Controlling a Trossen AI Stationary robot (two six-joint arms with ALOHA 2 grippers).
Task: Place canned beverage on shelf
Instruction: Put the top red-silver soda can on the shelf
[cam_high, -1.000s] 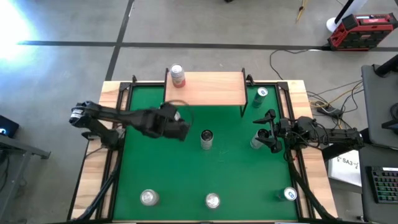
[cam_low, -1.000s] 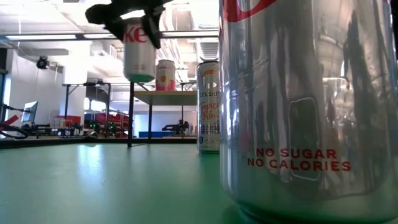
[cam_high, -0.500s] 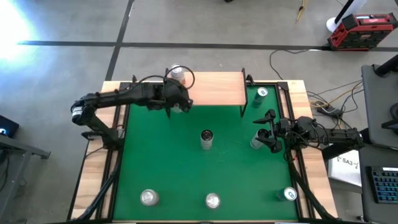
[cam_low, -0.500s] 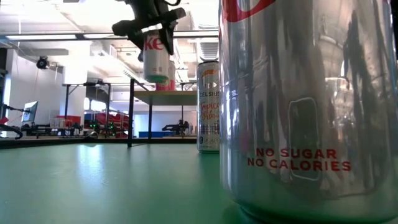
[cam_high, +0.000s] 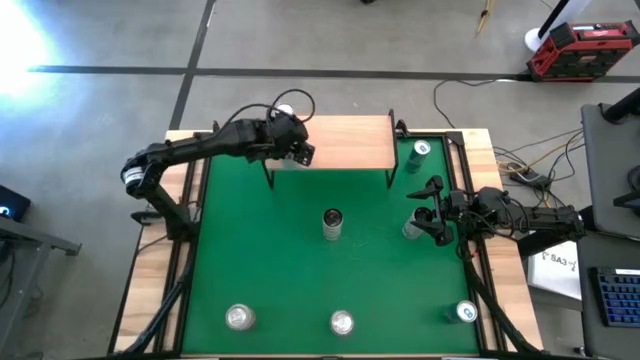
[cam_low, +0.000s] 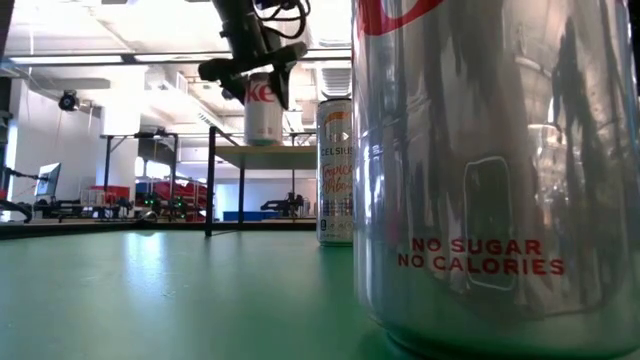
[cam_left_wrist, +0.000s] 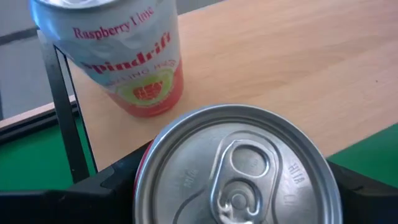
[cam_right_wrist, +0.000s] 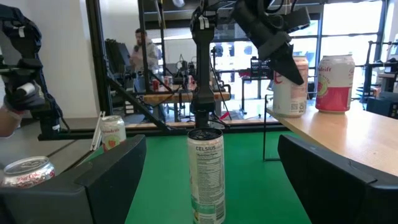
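Left gripper (cam_high: 291, 150) pinching a silver soda can (cam_low: 263, 108) over the shelf (cam_high: 345, 142) at its 9 o'clock end, next to a pink can (cam_left_wrist: 118, 59) on the board; right gripper (cam_high: 432, 213) parked spread at mat (cam_high: 270, 270) 3 o'clock, tall can (cam_high: 332, 223) center.

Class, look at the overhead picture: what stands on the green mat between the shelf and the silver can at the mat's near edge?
One tall Celsius can, upright, mid-mat, between shelf and silver can.
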